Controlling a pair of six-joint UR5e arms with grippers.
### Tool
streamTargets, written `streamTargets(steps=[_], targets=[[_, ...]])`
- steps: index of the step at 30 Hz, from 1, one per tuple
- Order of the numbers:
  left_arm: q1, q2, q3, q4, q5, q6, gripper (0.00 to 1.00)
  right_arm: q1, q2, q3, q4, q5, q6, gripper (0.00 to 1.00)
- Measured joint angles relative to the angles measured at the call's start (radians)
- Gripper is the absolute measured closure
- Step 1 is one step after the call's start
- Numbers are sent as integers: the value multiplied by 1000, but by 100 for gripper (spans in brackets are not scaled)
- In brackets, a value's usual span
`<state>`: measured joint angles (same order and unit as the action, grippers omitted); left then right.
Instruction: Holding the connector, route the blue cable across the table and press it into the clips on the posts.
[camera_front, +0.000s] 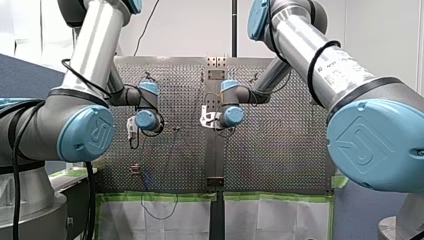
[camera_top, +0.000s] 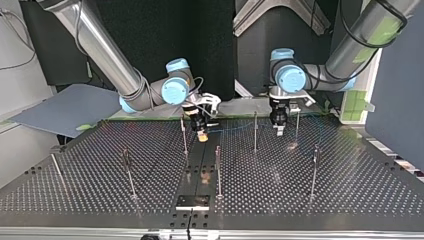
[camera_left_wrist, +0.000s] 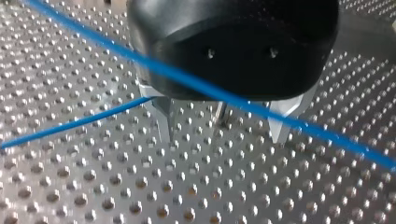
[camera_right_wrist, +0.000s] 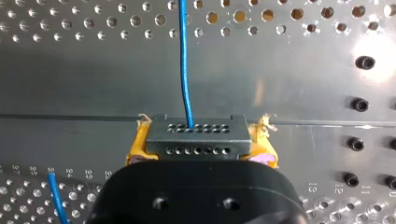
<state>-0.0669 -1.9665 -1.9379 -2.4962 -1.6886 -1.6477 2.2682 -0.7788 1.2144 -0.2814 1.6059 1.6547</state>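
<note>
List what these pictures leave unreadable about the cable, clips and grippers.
- Clips on the posts: top view, too small to see.
- Blue cable beyond my left gripper: left wrist view, cut by the edges.
- Yellow pads: right wrist view, mostly behind the connector.

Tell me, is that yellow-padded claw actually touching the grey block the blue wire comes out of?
Touching. The right wrist view shows the connector clamped between my right gripper's yellow pads, both pressed against its sides with no gap.
</note>
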Motion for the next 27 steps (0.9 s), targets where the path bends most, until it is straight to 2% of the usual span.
streamTargets(steps=[11,20,27], targets=[[-61,92,-52,-83,-46,25,0,-4,0,0,0,0,4,100],[-110,173,-106,-89,-65,11,0,-4,0,0,2,-1,1,100],[-169,218,-112,-61,-115,-25,0,-5,-10,0,9,-1,-2,100]])
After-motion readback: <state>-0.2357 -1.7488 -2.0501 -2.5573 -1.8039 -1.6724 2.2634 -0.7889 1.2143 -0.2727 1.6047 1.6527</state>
